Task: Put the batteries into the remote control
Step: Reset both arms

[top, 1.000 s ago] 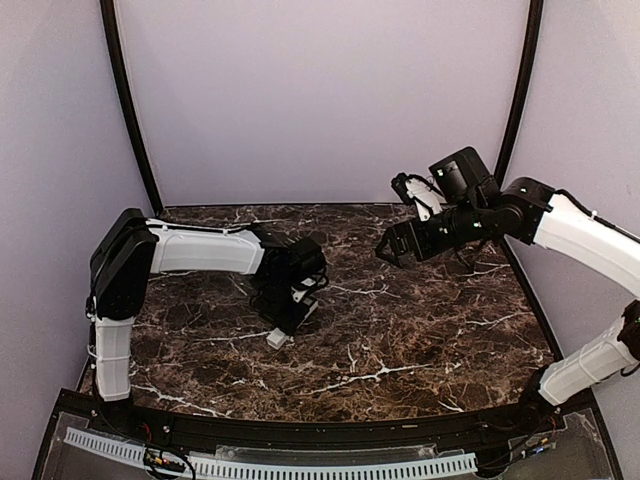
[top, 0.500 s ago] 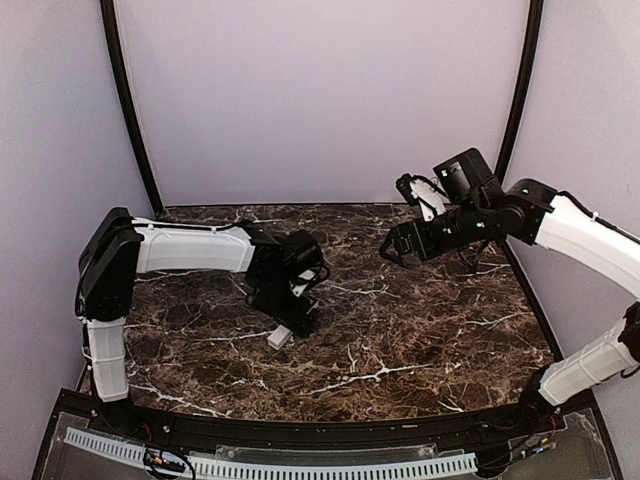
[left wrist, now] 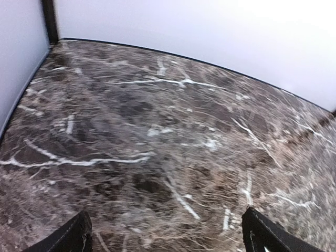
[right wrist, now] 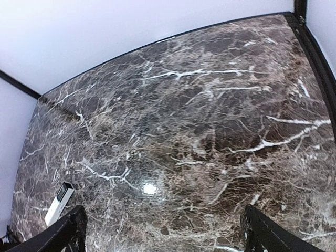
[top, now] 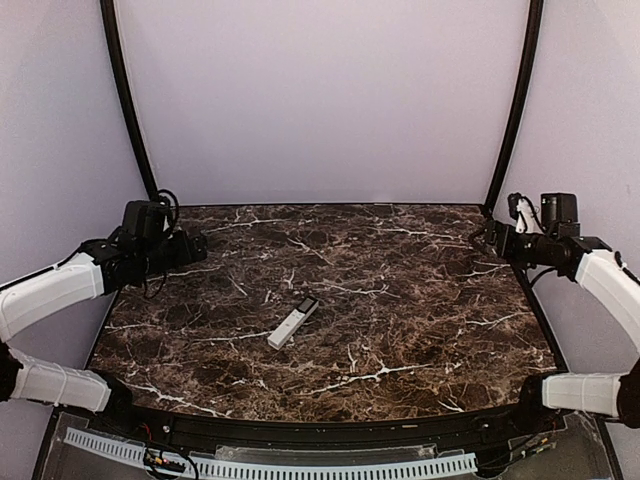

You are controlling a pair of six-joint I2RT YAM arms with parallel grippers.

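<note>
- The bench [top: 420, 330] is a dark brown marble-patterned slab with white veins, closed in by pale walls on the far, left and right sides.
- The left arm [top: 50, 290] lies along the left edge. Its white forearm slants up from the near-left corner, and its black wrist sits over the edge towards the far-left corner.
- The right arm [top: 610, 280] mirrors it along the right edge, with the white forearm rising from the near-right corner and the black wrist close to the far-right corner.
- The left gripper [top: 195, 245] points inward over the bench. In its wrist view the two black fingers [left wrist: 73, 239] stand wide apart at the bottom corners with only bare marble between them, so it is fully spread and holds nothing.
- The right gripper [top: 478, 238] points inward from the right edge. Its fingers [right wrist: 65, 231] are likewise spread wide, with nothing gripped.
- The remote [top: 290, 326] lies flat a little left of the bench's middle, slightly nearer the near edge and well apart from both grippers. It is a slim white bar set diagonally, with its black end towards the far-right corner and its white end towards the near-left corner.
</note>
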